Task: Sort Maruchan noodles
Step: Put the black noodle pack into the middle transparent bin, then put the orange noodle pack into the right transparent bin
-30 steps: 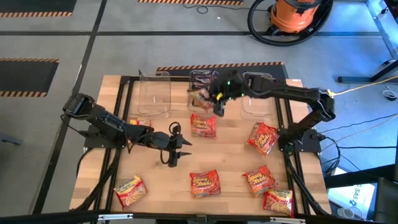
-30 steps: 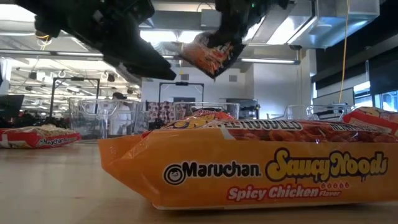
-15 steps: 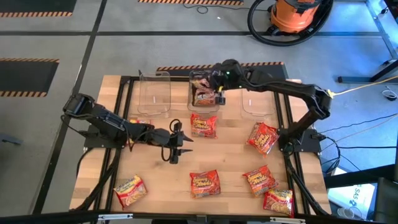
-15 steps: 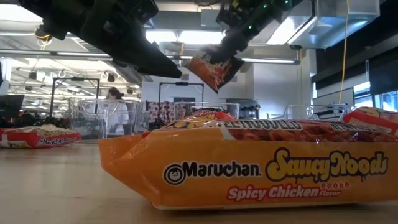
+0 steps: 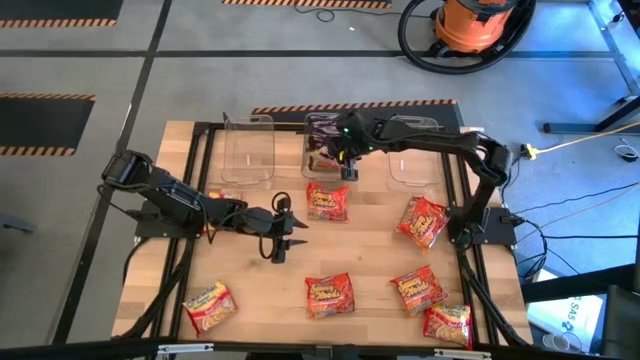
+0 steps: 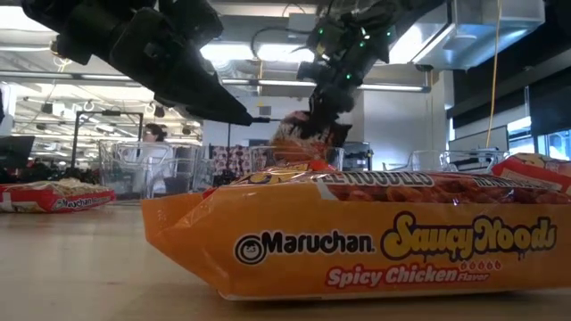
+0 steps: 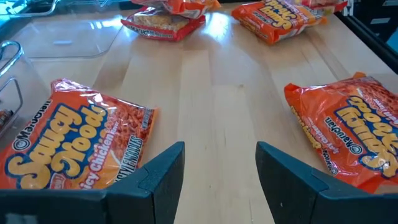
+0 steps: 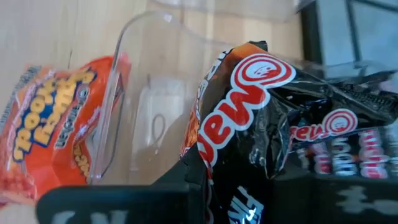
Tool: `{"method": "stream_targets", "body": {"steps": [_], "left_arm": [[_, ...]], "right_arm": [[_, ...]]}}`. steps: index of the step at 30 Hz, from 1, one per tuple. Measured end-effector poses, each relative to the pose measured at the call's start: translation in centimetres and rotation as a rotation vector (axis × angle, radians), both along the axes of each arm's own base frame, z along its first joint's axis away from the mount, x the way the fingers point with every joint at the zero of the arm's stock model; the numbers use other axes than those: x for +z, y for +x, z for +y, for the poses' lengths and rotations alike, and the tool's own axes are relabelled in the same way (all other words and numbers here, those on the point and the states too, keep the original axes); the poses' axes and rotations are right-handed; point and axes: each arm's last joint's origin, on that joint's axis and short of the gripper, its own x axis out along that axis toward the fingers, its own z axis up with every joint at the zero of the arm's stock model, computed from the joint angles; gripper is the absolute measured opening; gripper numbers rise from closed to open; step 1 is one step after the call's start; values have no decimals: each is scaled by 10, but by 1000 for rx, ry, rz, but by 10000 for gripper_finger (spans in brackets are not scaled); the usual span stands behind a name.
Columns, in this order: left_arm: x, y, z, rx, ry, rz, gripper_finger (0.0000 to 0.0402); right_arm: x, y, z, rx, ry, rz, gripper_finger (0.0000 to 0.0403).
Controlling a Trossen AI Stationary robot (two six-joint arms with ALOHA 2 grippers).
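My right gripper (image 5: 346, 162) is over the middle clear tub (image 5: 312, 170) at the far side, shut on a dark brown-black Maruchan packet (image 8: 249, 106). Other dark packets (image 8: 348, 149) lie in that tub. Several red-orange packets lie flat on the wood, among them one just near of the tub (image 5: 326, 200), one at the right (image 5: 423, 220) and one at the near middle (image 5: 329, 295). My left gripper (image 5: 287, 236) hovers open over bare wood left of centre, with a packet on either side of it (image 7: 68, 143) (image 7: 348, 137) but nothing between its fingers. My right gripper pinches one end of the dark packet (image 8: 214, 168) between its two fingers, which slant down from the table's right side. The packet hangs below the fingers (image 6: 299, 135), crumpled. Its lower end is at the middle tub's rim (image 6: 294, 150), clear of the table.
A clear tub (image 5: 250, 150) stands to the left of the middle tub and another (image 5: 415, 158) to its right. More packets lie at the near left (image 5: 208, 305) and near right (image 5: 447, 322). A black frame (image 5: 200, 130) runs round the table.
My right gripper has come down toward the middle tub and rolled its wrist, still shut on the dark packet. The packet, which hung high above the tubs, now sits low at the tub's rim.
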Motion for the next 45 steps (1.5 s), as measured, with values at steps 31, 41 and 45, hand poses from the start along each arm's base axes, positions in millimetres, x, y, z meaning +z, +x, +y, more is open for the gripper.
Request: {"method": "stream_targets", "body": {"steps": [31, 41, 45], "left_arm": [[0, 0, 0, 9, -19, -4, 192], [0, 0, 0, 16, -16, -5, 192], [0, 0, 0, 17, -15, -4, 192]], "right_arm": [[-42, 13, -4, 48, 49, 41, 180], [9, 4, 0, 11, 57, 86, 184], [46, -13, 12, -63, 98, 116, 182]]}}
